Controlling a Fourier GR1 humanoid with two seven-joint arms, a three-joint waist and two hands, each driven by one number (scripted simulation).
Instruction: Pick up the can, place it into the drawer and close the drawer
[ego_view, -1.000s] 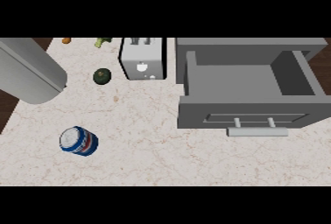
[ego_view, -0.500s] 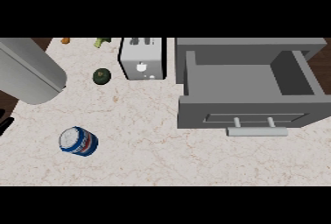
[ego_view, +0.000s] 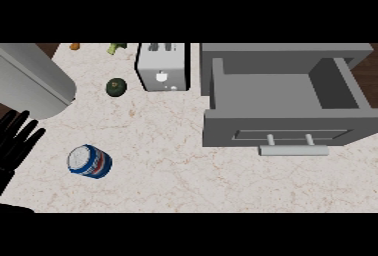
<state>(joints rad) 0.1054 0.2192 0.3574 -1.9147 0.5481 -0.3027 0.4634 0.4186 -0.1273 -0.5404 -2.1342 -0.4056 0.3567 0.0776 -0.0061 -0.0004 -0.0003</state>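
Blue and white, the can (ego_view: 90, 161) stands upright on the desk (ego_view: 170, 165), at about eight o'clock from the middle, its pale lid turned up toward the viewer. It sits well apart from the drawer (ego_view: 284, 107), which stands pulled open at two o'clock with its handle (ego_view: 293, 149) facing the robot and its inside bare, so the can has a ready place to go. At nine o'clock the left hand (ego_view: 18, 140) comes in from the edge, black fingers spread straight and apart, holding nothing, just beside the can but not touching it. It looks set up for a grasp from the can's left side. I see no right hand anywhere. A toaster (ego_view: 163, 73) and a dark green fruit (ego_view: 117, 87) stand toward twelve o'clock, out of the likely path between can and drawer.
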